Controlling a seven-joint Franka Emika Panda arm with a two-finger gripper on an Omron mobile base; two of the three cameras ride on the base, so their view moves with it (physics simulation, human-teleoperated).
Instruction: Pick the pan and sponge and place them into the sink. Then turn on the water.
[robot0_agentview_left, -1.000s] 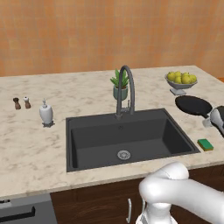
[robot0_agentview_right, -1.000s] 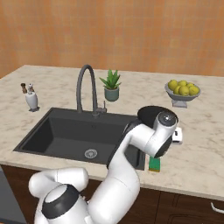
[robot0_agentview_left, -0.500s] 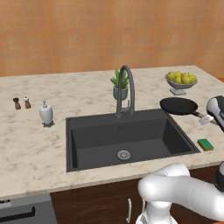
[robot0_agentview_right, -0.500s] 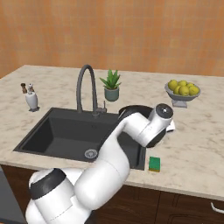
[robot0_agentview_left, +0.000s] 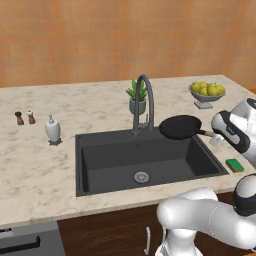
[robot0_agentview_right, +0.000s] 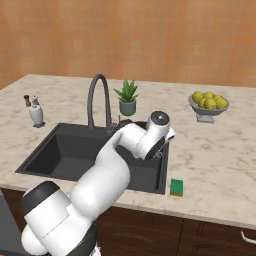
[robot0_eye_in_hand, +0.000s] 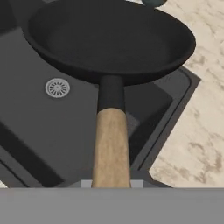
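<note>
The gripper (robot0_agentview_left: 216, 136) holds the round black frying pan (robot0_agentview_left: 180, 127) by its wooden handle, above the right back corner of the dark rectangular sink (robot0_agentview_left: 110, 161). If released here, it could hit the rim.

Black pan (robot0_eye_in_hand: 109, 41) with tan wooden handle; dark-grey sink (robot0_agentview_left: 100, 165); green-and-yellow sponge (robot0_agentview_left: 234, 165); beige marbled counter (robot0_agentview_left: 35, 170).

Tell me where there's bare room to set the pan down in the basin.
The sink floor is bare all around the drain. The pan hangs over its back right corner, beside the faucet, the tightest spot. The sponge lies on the counter right of the rim.
</note>
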